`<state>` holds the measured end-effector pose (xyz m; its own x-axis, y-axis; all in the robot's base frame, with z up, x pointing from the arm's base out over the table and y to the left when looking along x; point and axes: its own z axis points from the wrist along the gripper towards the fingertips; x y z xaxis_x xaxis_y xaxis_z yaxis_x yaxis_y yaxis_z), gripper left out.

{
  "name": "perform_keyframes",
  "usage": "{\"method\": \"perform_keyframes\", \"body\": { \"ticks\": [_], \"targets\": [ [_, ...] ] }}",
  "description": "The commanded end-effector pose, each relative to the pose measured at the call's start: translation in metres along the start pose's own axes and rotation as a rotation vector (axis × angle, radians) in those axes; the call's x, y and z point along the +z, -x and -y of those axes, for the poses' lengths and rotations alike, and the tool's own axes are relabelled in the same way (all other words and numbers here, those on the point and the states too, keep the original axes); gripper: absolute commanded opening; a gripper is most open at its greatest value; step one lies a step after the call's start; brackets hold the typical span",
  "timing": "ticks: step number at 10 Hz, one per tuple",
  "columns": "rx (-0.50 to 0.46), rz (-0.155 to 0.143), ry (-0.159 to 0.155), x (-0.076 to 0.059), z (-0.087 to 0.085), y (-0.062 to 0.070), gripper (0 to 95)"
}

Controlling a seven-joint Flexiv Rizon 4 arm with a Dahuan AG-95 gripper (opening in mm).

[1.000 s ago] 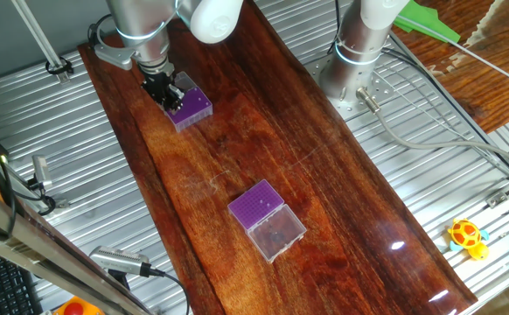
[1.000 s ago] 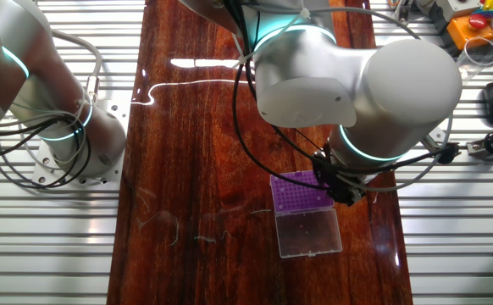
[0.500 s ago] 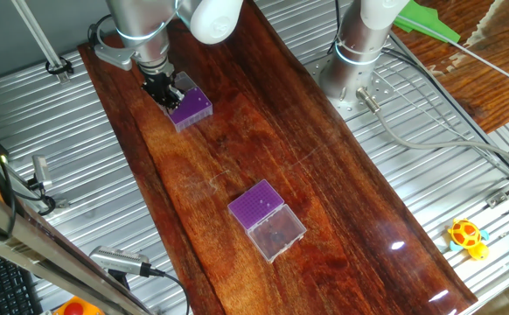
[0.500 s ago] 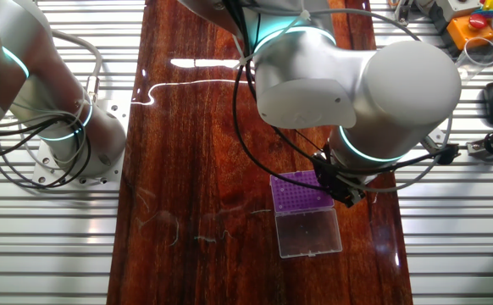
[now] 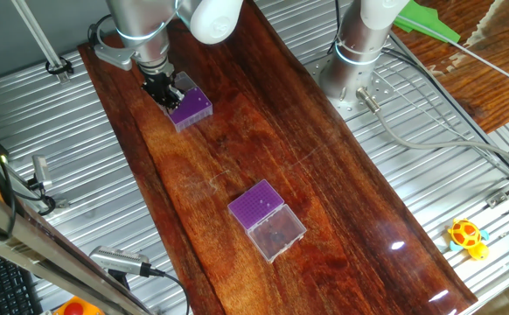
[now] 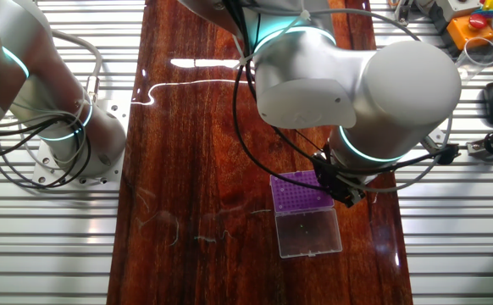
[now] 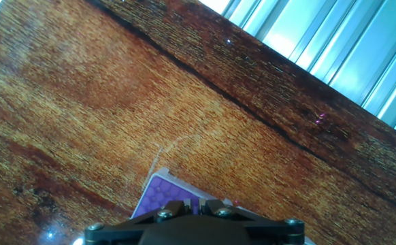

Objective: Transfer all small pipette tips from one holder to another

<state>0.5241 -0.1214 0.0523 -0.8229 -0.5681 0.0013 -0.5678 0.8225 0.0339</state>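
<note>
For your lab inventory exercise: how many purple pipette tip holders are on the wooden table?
2. One holder sits at the far end under the end effector; the other holder lies alone mid-table.

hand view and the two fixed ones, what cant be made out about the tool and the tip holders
- Tool jaws: the arm hides them in the other fixed view, too small in one fixed view, and the tool's body blocks them in the hand view. Open or shut is unclear.
- Purple holder at the tool: its far edge is under the arm, and the hand view cuts it off at the bottom.
- Pipette tips: too small to see in either holder, including the second holder.
</note>
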Motion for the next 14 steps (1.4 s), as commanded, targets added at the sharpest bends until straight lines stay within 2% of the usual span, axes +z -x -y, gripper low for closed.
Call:
{"method": "perform_keyframes", "body": {
  "ticks": [1, 11, 12, 14],
  "targets": [
    [0.000, 0.000, 0.001, 0.000, 0.000, 0.000, 0.0],
    [0.000, 0.000, 0.001, 0.000, 0.000, 0.000, 0.0],
    [0.026, -0.027, 0.020, -0.044, -0.013, 0.001, 0.0],
    [0.025, -0.026, 0.019, -0.045, -0.013, 0.001, 0.0]
  ]
}}
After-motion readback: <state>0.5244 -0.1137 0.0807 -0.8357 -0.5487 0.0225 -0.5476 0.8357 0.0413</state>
